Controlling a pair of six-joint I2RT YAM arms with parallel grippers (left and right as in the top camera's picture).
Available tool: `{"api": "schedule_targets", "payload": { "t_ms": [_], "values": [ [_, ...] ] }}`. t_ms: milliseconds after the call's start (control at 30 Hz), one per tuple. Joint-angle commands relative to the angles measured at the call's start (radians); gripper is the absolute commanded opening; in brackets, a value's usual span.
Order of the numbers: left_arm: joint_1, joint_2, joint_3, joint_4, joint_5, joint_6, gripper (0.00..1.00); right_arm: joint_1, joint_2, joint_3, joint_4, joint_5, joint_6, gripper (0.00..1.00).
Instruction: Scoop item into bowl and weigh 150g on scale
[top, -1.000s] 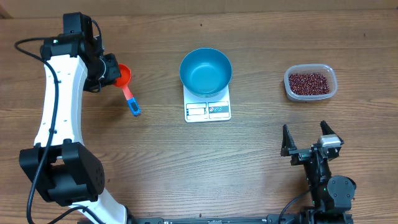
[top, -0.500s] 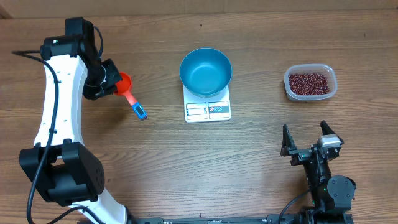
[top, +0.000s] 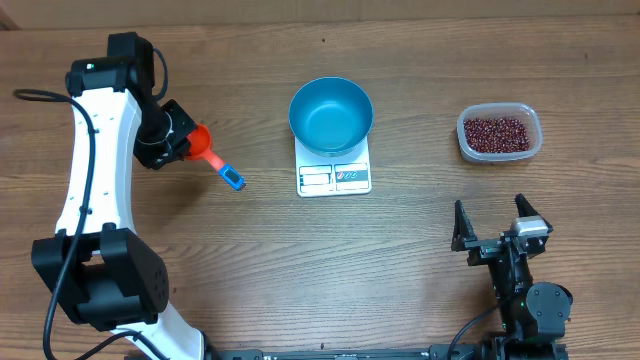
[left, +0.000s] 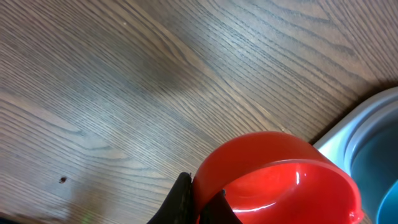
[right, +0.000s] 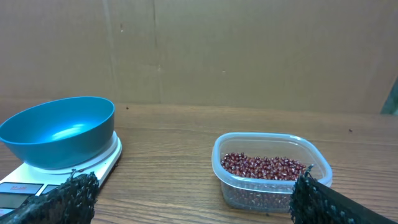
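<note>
My left pincer (top: 183, 142), clamped on a red scoop (top: 205, 145), should I think carry it level far to its right, past the blue bowl (top: 331, 115) on the scale (top: 334, 178), to the beans (top: 494, 132); my right pincer (top: 491, 222) is spread wide, holding nothing.

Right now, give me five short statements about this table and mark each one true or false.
1. The blue bowl sits on the scale. True.
2. The bowl is already filled. False: it is empty; the beans lie in the clear container.
3. The left gripper is shut on the red scoop. True.
4. The right gripper grips the container. False: it is open, holds nothing and is apart from the container.
5. The container stands to the right of the scale. True.
</note>
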Motion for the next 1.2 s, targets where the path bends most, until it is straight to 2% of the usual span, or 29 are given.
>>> {"api": "schedule_targets", "payload": {
  "t_ms": [0, 133, 667, 1167],
  "values": [
    [-0.043, -0.023, 0.024, 0.001, -0.031, -0.046, 0.05, 0.004, -0.010, -0.011, 0.004, 0.007, -0.001, 1.00],
    [-0.088, -0.023, 0.024, -0.001, -0.111, -0.115, 0.05, 0.004, -0.010, -0.011, 0.004, 0.007, -0.001, 1.00],
    [-0.169, -0.023, 0.024, 0.000, -0.114, -0.319, 0.04, 0.004, -0.010, -0.011, 0.005, 0.007, -0.001, 1.00],
    [-0.195, -0.023, 0.024, -0.001, -0.114, -0.330, 0.04, 0.004, -0.010, -0.011, 0.004, 0.007, -0.001, 1.00]
  ]
}}
